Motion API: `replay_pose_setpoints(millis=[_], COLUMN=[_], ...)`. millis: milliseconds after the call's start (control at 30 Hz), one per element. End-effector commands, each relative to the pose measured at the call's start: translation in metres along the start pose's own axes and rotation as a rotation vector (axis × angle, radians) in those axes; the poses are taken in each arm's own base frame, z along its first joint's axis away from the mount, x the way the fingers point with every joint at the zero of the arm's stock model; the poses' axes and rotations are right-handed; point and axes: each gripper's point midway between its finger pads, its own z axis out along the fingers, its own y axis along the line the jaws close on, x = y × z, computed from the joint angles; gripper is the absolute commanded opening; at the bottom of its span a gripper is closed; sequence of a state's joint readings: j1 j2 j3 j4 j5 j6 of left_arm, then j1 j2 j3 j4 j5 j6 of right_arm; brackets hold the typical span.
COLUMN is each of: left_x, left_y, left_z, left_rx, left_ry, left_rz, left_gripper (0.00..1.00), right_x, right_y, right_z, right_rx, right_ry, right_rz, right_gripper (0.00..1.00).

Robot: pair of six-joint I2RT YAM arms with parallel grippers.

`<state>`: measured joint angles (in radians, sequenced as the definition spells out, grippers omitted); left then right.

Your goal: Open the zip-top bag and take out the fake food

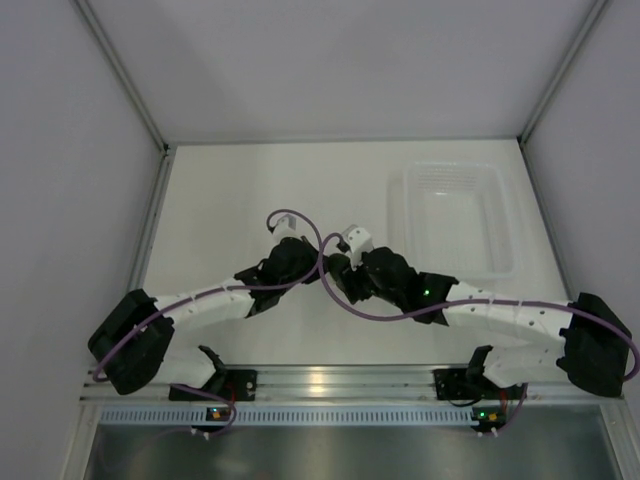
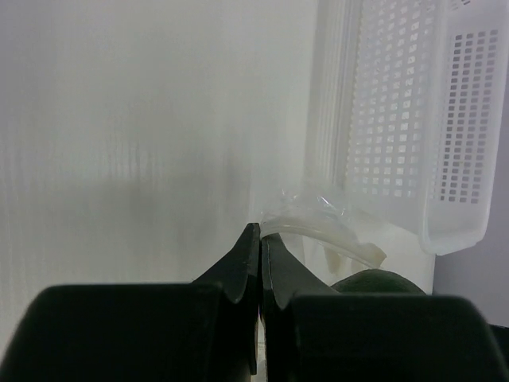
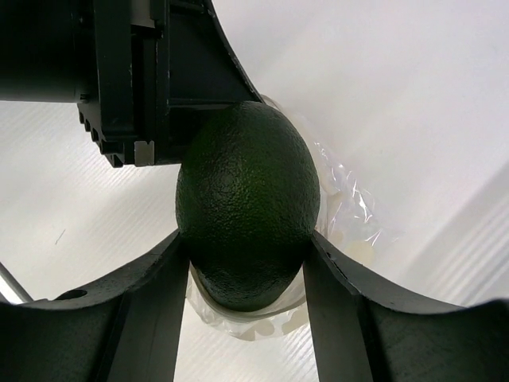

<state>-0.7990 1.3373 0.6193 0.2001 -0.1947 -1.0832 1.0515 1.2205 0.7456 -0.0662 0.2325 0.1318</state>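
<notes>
The fake food (image 3: 246, 183) is a dark green oval with a pebbled skin. My right gripper (image 3: 246, 239) is shut on it, one finger on each side. The zip-top bag (image 3: 350, 215), crinkly clear plastic with white spots, wraps the food's lower end and hangs behind it. My left gripper (image 2: 260, 231) is shut on the bag's rim (image 2: 318, 227), with the food's top (image 2: 374, 282) just to its right. In the top view both grippers meet at the table's middle, left (image 1: 318, 262) and right (image 1: 342, 270), and hide the bag and part of the food.
A clear rigid perforated tray (image 1: 450, 168) stands at the back right of the white table; it also shows in the left wrist view (image 2: 398, 103). Grey walls close in the table on the left, right and back.
</notes>
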Motion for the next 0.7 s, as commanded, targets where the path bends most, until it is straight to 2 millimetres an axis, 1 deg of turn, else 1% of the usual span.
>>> replay_pose_setpoints(millis=[0, 33, 67, 100, 133, 167, 200, 267, 300, 367, 433, 467, 533, 600, 633, 667], left_x=[-0.024, -0.024, -0.024, -0.024, -0.023, -0.022, -0.020, -0.017, -0.016, -0.016, -0.016, -0.017, -0.018, -0.021, -0.022, -0.022], left_y=[-0.044, -0.045, -0.045, -0.047, -0.047, -0.048, -0.049, -0.049, -0.051, -0.054, -0.057, -0.059, -0.061, -0.059, -0.053, -0.050], left_z=[-0.009, -0.011, -0.015, -0.017, -0.019, -0.022, -0.024, -0.027, -0.030, -0.033, -0.035, -0.036, -0.037, -0.037, -0.035, -0.034], left_rx=[0.131, 0.137, 0.145, 0.154, 0.160, 0.170, 0.180, 0.189, 0.201, 0.213, 0.227, 0.236, 0.241, 0.232, 0.213, 0.203], left_ry=[-0.055, -0.057, -0.056, -0.053, -0.047, -0.042, -0.029, -0.017, -0.012, -0.010, -0.004, -0.002, -0.006, -0.025, -0.037, -0.046], left_rz=[-0.047, -0.047, -0.046, -0.041, -0.039, -0.038, -0.034, -0.031, -0.026, -0.018, -0.004, -0.001, 0.009, 0.013, 0.014, 0.017], left_gripper=[0.00, 0.00, 0.00, 0.00, 0.00, 0.00, 0.00, 0.00, 0.00, 0.00, 0.00, 0.00, 0.00, 0.00, 0.00, 0.00], right_x=[-0.030, -0.034, -0.033, -0.042, -0.050, -0.052, -0.066, -0.082, -0.096, -0.112, -0.125, -0.136, -0.149, -0.159, -0.162, -0.174], right_y=[0.023, 0.019, 0.015, 0.013, 0.008, 0.004, 0.004, -0.003, -0.005, -0.013, -0.017, -0.017, -0.016, -0.016, -0.016, -0.017], right_z=[-0.003, -0.005, -0.005, -0.008, -0.013, -0.014, -0.019, -0.028, -0.033, -0.040, -0.041, -0.042, -0.040, -0.043, -0.044, -0.048], right_rx=[-0.073, -0.052, -0.028, -0.022, 0.003, 0.023, 0.016, 0.046, 0.046, 0.082, 0.106, 0.109, 0.111, 0.111, 0.108, 0.109], right_ry=[-0.126, -0.151, -0.166, -0.212, -0.253, -0.275, -0.339, -0.405, -0.461, -0.522, -0.566, -0.585, -0.617, -0.644, -0.651, -0.668], right_rz=[0.038, 0.055, 0.082, 0.111, 0.130, 0.167, 0.197, 0.248, 0.270, 0.309, 0.330, 0.341, 0.355, 0.369, 0.375, 0.383], right_gripper=[0.00, 0.00, 0.00, 0.00, 0.00, 0.00, 0.00, 0.00, 0.00, 0.00, 0.00, 0.00, 0.00, 0.00, 0.00, 0.00])
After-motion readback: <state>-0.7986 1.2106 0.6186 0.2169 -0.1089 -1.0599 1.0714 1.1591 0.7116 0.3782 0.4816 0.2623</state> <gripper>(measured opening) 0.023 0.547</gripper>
